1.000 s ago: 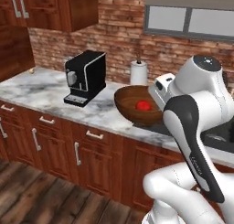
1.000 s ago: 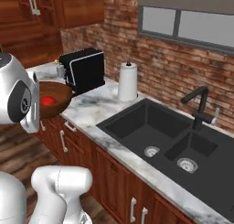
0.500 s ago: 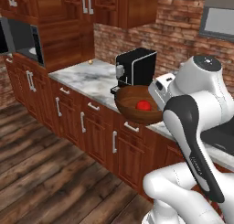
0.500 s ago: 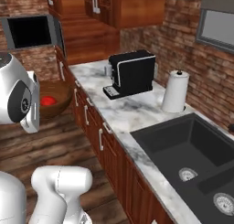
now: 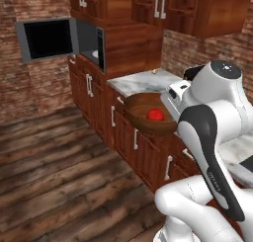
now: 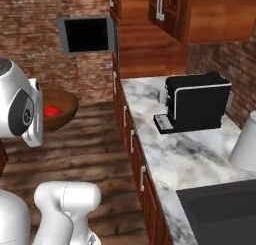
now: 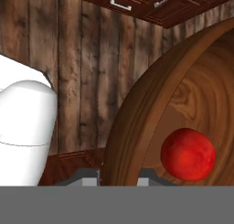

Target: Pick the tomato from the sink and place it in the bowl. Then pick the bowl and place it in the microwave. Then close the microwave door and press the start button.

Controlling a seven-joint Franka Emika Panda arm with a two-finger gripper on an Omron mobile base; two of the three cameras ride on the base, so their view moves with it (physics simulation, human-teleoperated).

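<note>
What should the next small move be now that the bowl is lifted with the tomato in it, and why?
Probably carry the bowl on toward the microwave. The tomato already sits inside it, the bowl's rim runs between the fingers in the hand view, and the bowl hangs in the air off the counter. The microwave door stands swung open, and the cavity lies ahead to the left, not yet reached.
</note>
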